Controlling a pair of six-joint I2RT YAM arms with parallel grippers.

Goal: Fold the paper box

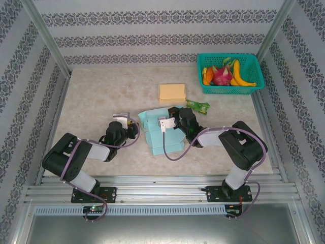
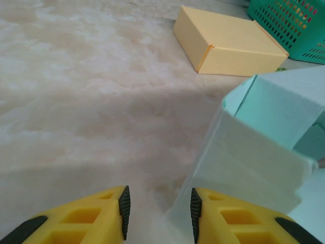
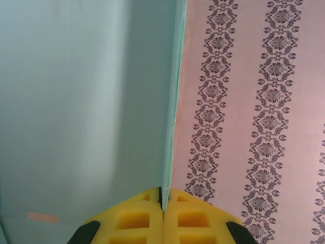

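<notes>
Right gripper (image 3: pixel 162 195): clenched on a thin upright panel of the teal paper box (image 3: pixel 81 101), with only the panel's edge between the pads. Left gripper (image 2: pixel 160 206): jaws apart, nothing held, low over the table (image 1: pixel 101 96). A pale flap of the box comes down just beside its right finger (image 2: pixel 195 208); we can't tell if they touch. The box sits mid-table between the two arms, half formed, panels sticking up. The yellow box (image 2: pixel 228 43) lies just behind it, with the green basket (image 1: pixel 229 73) further back right.

Risks as we judge them:
- The right pinch is shallow, so a pull could slip it off or tear the panel.
- The left finger could shove the light box across the smooth table instead of creasing the flap.
- Opposing pulls could crush the raised walls.
</notes>
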